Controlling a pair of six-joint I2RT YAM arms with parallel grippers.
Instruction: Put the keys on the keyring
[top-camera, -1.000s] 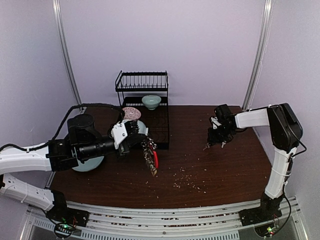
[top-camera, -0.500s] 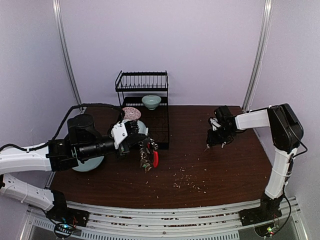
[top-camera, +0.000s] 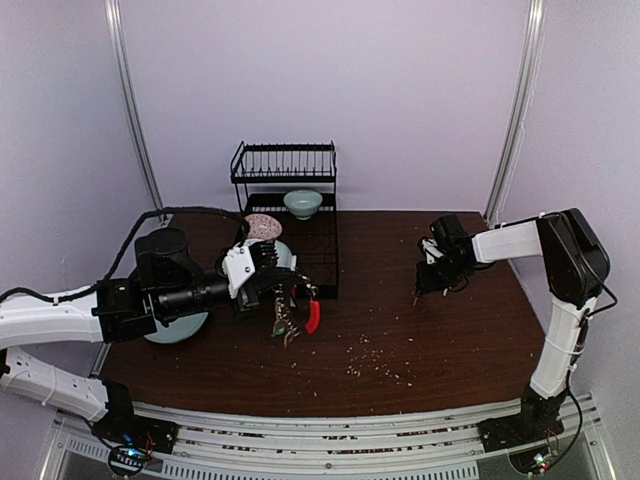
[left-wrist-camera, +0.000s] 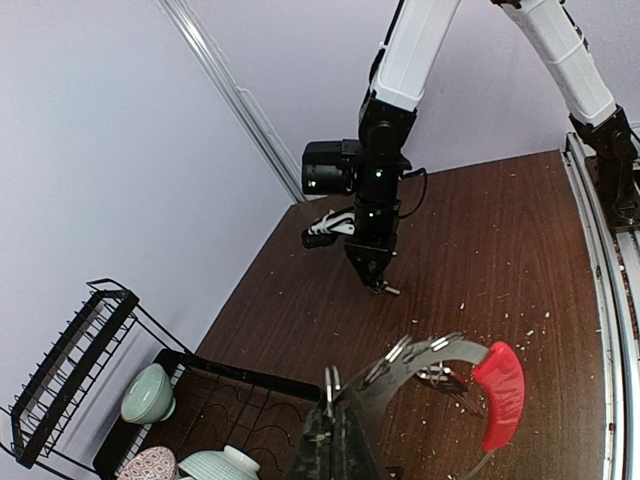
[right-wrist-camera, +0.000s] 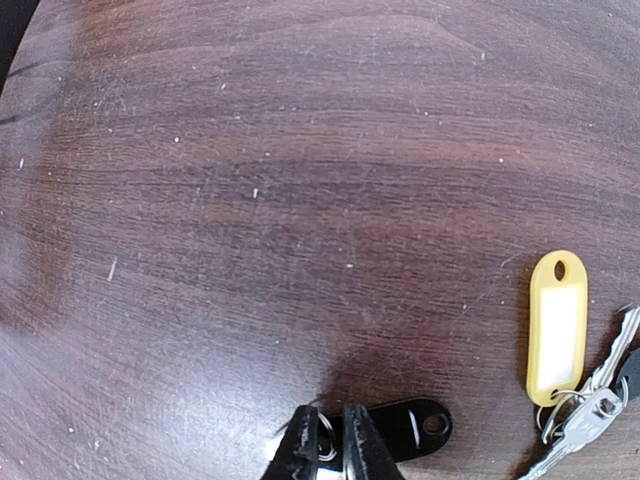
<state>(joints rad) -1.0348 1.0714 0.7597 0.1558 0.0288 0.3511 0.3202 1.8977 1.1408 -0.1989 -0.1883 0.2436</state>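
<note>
Left pincer (left-wrist-camera: 335, 450): clamped on the thin grey metal keyring (left-wrist-camera: 425, 353), which it holds up above the dark brown wooden desk (right-wrist-camera: 250, 200), left of centre.
- One keyring, with one curved red plastic clip (left-wrist-camera: 500, 395) at its end.
- About three small split rings sit on the band, as far as the left wrist view shows.
- A dangling bunch of tagged keys (top-camera: 283, 325) hangs below it. Their number is not readable.

Right pincer (right-wrist-camera: 322, 440): narrow, nipping the small split ring of a black oblong key tag (right-wrist-camera: 405, 425) at desk level, right side. I cannot tell whether the tag is lifted off the wood.

Loose on the desk near it: one yellow oblong key tag (right-wrist-camera: 557, 325), with what look like two silvery metal keys (right-wrist-camera: 592, 418) on its ring, partly cut off by the frame edge.

Handling (judgement):
- Keys and tags are light, stiff and smooth, so they are liable to swivel or slip in a fingertip nip.
- The better hold is flat across a tag or key head, leaving the split ring free.
- The keyring band is thin and probably springy. Grip it close to the clip so the opening does not twist away.
- Nothing here is fragile.
</note>
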